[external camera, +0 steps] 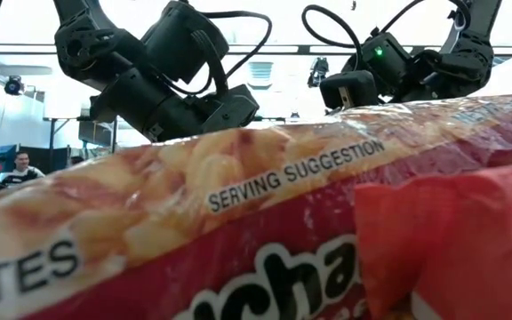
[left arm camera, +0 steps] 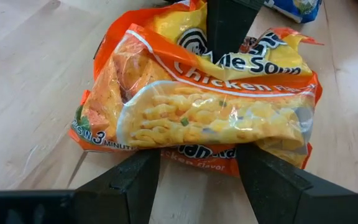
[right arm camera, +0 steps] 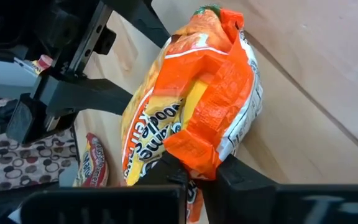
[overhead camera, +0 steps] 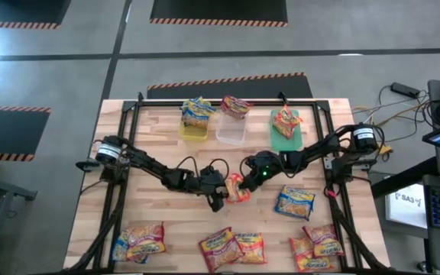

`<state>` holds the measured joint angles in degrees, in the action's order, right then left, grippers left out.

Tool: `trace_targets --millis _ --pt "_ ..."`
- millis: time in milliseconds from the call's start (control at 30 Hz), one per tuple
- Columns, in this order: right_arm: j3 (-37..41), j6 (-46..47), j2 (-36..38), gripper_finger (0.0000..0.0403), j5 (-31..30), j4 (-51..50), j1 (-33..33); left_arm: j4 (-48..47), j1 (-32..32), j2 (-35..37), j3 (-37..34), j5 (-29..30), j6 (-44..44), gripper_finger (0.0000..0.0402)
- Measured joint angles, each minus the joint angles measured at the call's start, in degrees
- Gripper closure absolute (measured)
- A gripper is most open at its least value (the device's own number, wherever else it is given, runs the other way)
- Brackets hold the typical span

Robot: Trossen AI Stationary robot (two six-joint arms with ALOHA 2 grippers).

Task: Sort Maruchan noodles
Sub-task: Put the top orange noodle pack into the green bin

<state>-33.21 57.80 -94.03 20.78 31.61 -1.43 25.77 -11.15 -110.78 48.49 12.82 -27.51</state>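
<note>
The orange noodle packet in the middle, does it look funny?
Yes. The orange packet hangs crumpled above mid-table, pinched by one gripper only: left gripper open on one side, right gripper shut on its edge. Other packets lie flat.

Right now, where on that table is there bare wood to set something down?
Bare wood lies left of the yellow bin, and along the left side between the left arm's base and the front-left packets. Another patch sits between the bins and the arms. Crowded: the centre, where the right gripper holds the orange packet, and the front edge, lined with packets.
</note>
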Motion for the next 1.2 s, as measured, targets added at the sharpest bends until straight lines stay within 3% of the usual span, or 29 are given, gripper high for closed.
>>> trace_targets --millis 600,833,1200 --pt "0.0 -4.8 9.9 0.0394 0.2 -11.4 -0.1 -1.6 -0.4 0.6 0.0 -2.9 -0.5 0.0206" --pt "-4.0 -12.0 16.0 0.0394 -4.9 -24.8 -0.1 -1.6 -0.4 0.6 0.0 -2.9 -0.5 0.0206" --pt "-17.3 -26.6 17.5 0.0394 -13.1 -53.0 -0.1 -1.5 -0.4 0.6 -0.1 -2.9 -0.5 0.0206"
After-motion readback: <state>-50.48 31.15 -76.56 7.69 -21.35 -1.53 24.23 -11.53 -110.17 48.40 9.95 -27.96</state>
